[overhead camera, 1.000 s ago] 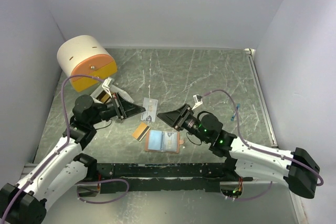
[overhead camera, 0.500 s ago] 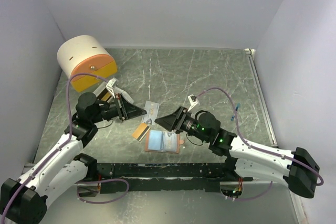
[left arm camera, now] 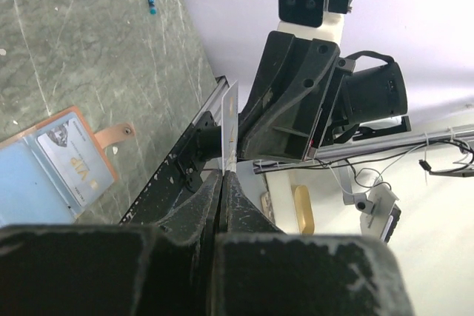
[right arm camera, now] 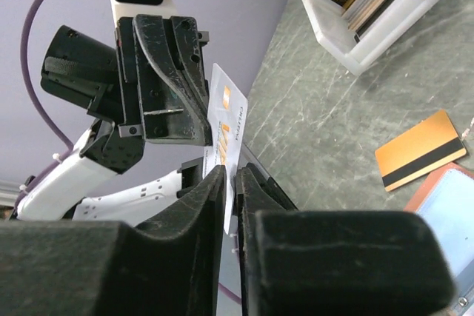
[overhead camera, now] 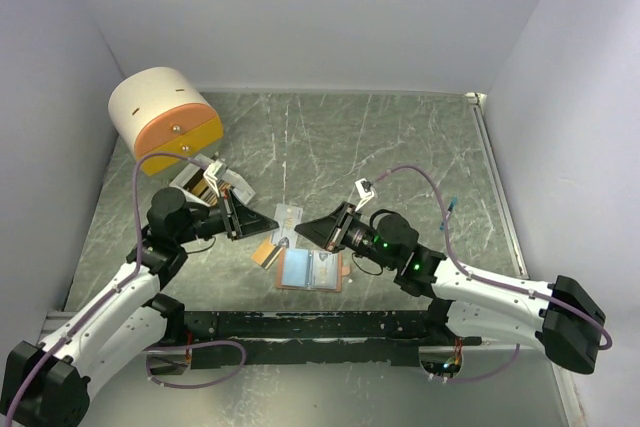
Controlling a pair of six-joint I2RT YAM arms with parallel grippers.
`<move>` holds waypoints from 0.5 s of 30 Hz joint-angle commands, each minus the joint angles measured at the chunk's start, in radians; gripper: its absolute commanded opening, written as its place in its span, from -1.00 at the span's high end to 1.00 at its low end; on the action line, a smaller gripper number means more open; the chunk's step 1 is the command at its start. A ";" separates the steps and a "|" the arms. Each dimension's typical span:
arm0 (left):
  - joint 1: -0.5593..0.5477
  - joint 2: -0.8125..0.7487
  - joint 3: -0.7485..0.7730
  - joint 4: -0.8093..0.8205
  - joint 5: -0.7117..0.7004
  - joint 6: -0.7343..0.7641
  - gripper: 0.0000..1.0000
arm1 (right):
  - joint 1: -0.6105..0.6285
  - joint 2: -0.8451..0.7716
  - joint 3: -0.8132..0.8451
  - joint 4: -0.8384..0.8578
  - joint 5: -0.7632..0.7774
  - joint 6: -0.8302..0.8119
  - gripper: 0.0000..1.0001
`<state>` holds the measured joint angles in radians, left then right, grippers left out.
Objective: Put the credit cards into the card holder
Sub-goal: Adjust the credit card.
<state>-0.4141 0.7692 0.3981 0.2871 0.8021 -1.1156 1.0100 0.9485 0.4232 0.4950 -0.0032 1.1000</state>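
Note:
A white credit card [overhead camera: 288,218] with orange print hangs above the table between both grippers. My left gripper [overhead camera: 273,217] is shut on one edge of it; in the left wrist view the card [left arm camera: 230,125] stands edge-on out of the gripper [left arm camera: 223,174]. My right gripper [right arm camera: 231,172] has its jaws round the opposite edge of the card [right arm camera: 226,118], one finger against it, with a thin gap at the other. The card holder [overhead camera: 310,270] lies open, pale blue inside, with a card in its pocket. An orange card [overhead camera: 266,251] with a dark stripe lies beside it.
A small white box [overhead camera: 200,184] with several upright cards stands behind the left arm. The round cream-and-orange drawer unit [overhead camera: 165,119] sits at the back left. A blue pen [overhead camera: 449,212] lies to the right. White walls enclose the table on three sides.
The right gripper has moved left onto the card held by the left gripper, and its jaws have narrowed around it. The left gripper has lowered the card slightly toward the middle.

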 commanded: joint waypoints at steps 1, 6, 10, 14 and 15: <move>0.001 -0.005 -0.018 0.049 0.035 -0.022 0.86 | 0.004 -0.003 -0.012 0.047 0.000 -0.009 0.88; 0.000 0.001 -0.013 0.018 0.032 -0.007 0.80 | 0.003 -0.009 -0.033 0.076 0.002 -0.014 1.00; 0.000 0.001 -0.015 -0.015 0.031 0.017 0.76 | 0.004 -0.009 -0.044 0.088 0.002 -0.019 1.00; 0.000 -0.012 -0.036 0.036 0.047 -0.001 0.86 | 0.004 -0.003 -0.035 0.062 -0.006 -0.015 1.00; 0.000 -0.017 -0.045 0.056 0.050 -0.015 0.87 | 0.004 0.000 -0.031 0.055 -0.010 -0.015 0.91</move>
<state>-0.4133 0.7712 0.3851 0.2890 0.8120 -1.1152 1.0100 0.9508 0.3878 0.5362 -0.0032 1.0985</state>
